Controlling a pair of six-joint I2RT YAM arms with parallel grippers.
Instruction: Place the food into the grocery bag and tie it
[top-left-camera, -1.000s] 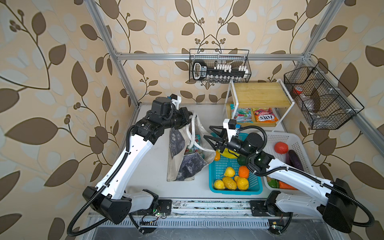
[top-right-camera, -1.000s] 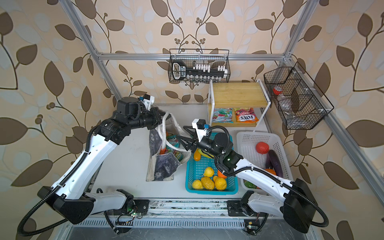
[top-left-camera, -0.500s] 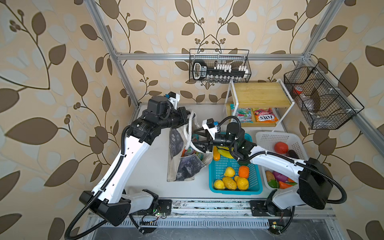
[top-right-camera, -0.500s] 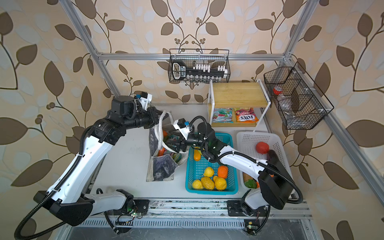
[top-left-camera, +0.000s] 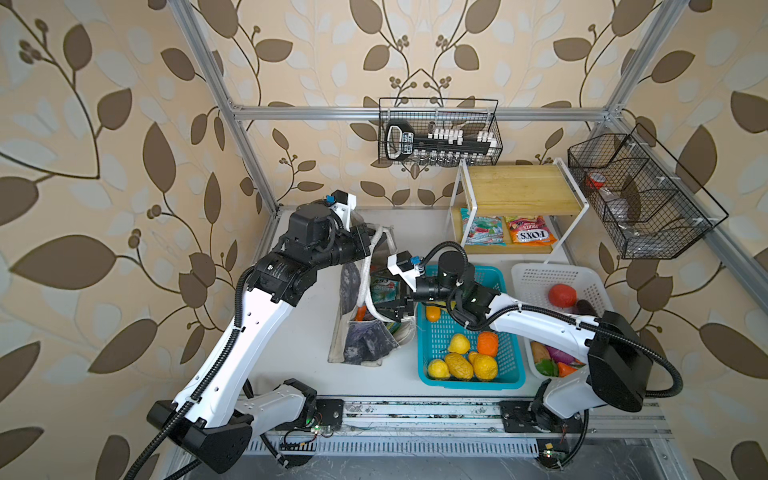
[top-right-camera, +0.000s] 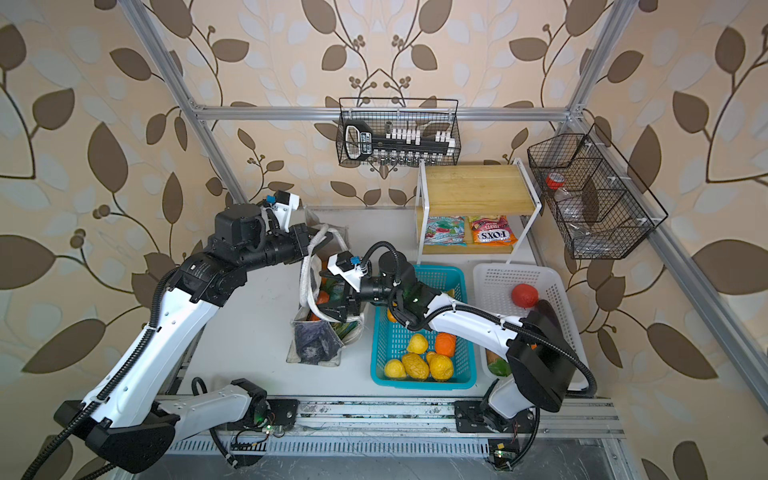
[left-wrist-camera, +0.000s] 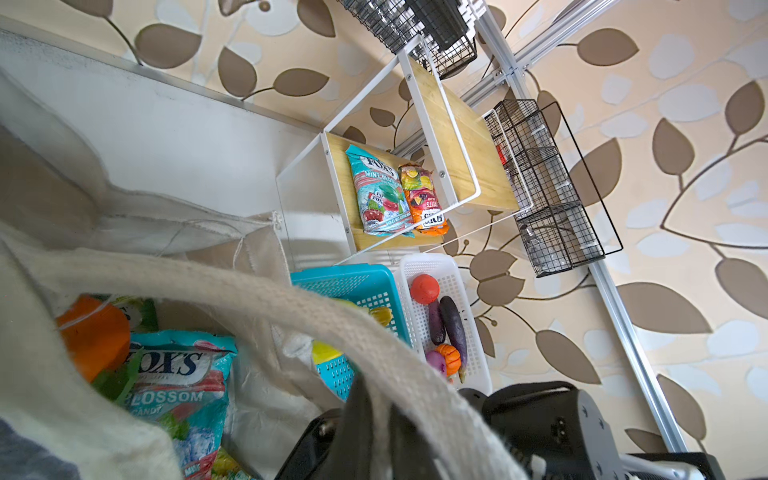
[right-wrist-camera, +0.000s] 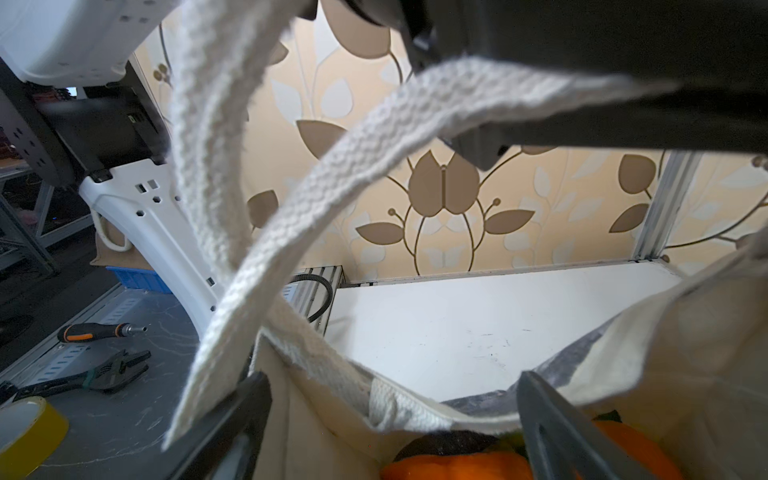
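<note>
The grocery bag stands at the table's middle, its mouth up. My left gripper is shut on a white handle and holds it up. My right gripper is open at the bag's mouth, its fingers spread over the rim, nothing between them. Food lies inside the bag: an orange and a light blue snack packet.
A blue basket with yellow and orange fruit sits right of the bag, touching it. A white basket of vegetables stands further right. Two snack packets lie on the wooden shelf at the back. Wire baskets hang on the walls.
My right gripper has swung left from over the blue basket to the bag's mouth and its jaws have stayed open. The left gripper keeps its hold on the handle, nearly still.
</note>
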